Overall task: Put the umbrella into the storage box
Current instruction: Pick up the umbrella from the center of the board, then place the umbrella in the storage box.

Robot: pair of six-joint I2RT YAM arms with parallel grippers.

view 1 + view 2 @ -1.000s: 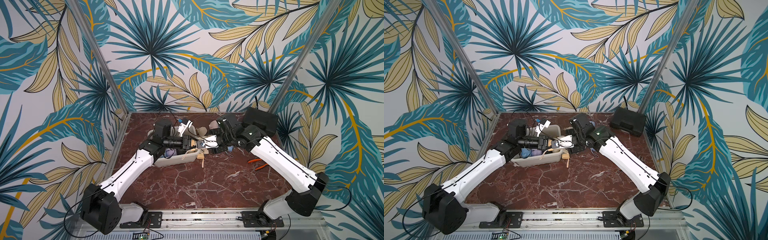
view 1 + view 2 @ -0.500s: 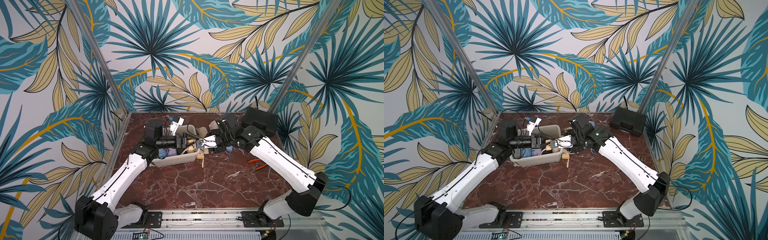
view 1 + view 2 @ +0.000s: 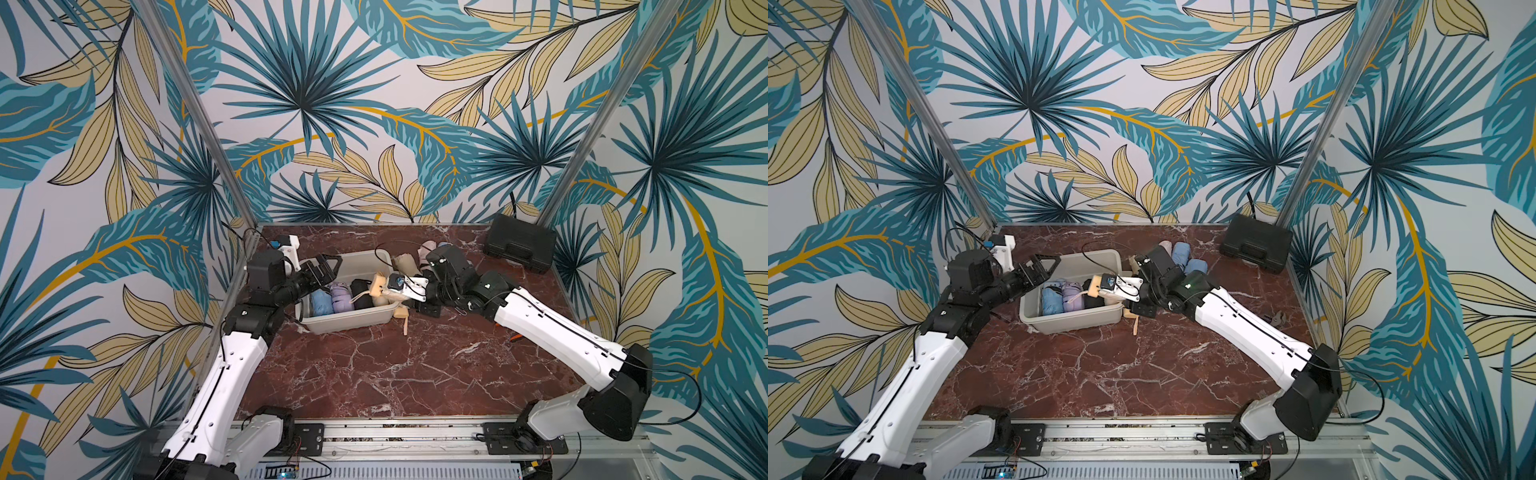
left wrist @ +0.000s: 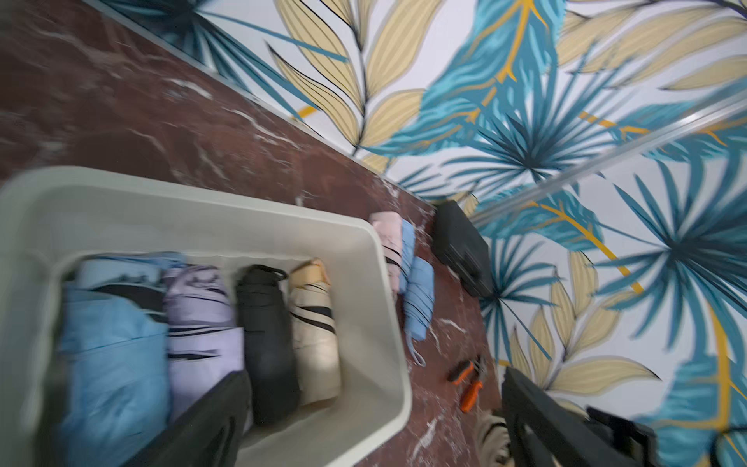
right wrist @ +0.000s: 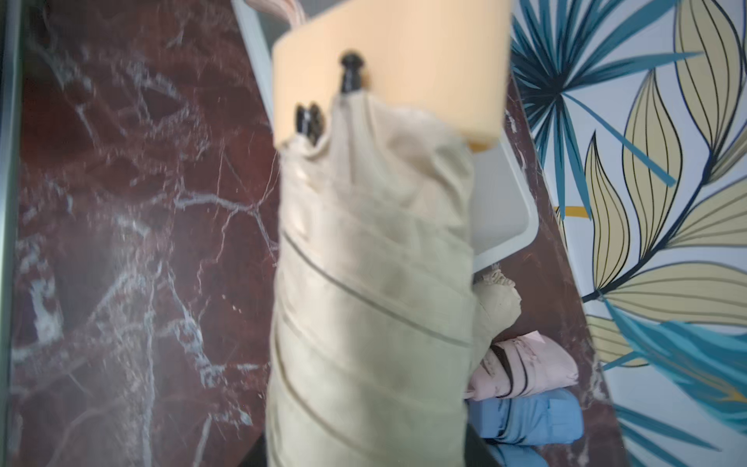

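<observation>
Right gripper (image 3: 410, 296) is clamped on the beige umbrella (image 5: 372, 303), which is held slanting across the rim of the storage box (image 3: 349, 328) at the end nearest the right arm, with its tan handle over the box's inside. Left gripper (image 3: 323, 271) is spread wide above the box's opposite end. Inside the box, a light blue umbrella (image 3: 322, 301), a lilac umbrella (image 3: 341, 296) and a black umbrella (image 3: 360, 293) are laid side by side.

Top views are evenly, brightly lit, shadows kept soft — wrist views are smeared, umbrella (image 5: 370, 283) blurred up close.
</observation>
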